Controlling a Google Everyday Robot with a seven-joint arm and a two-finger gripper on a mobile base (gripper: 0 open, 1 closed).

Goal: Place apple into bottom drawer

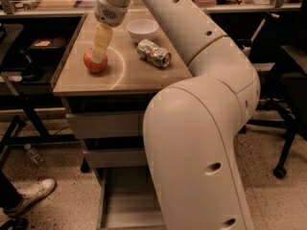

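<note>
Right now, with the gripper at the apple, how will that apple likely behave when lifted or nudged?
The apple looks round on the flat tabletop, so a nudge would probably roll it. Its skin looks smooth, so it might slip. The gripper is at its top.
</note>
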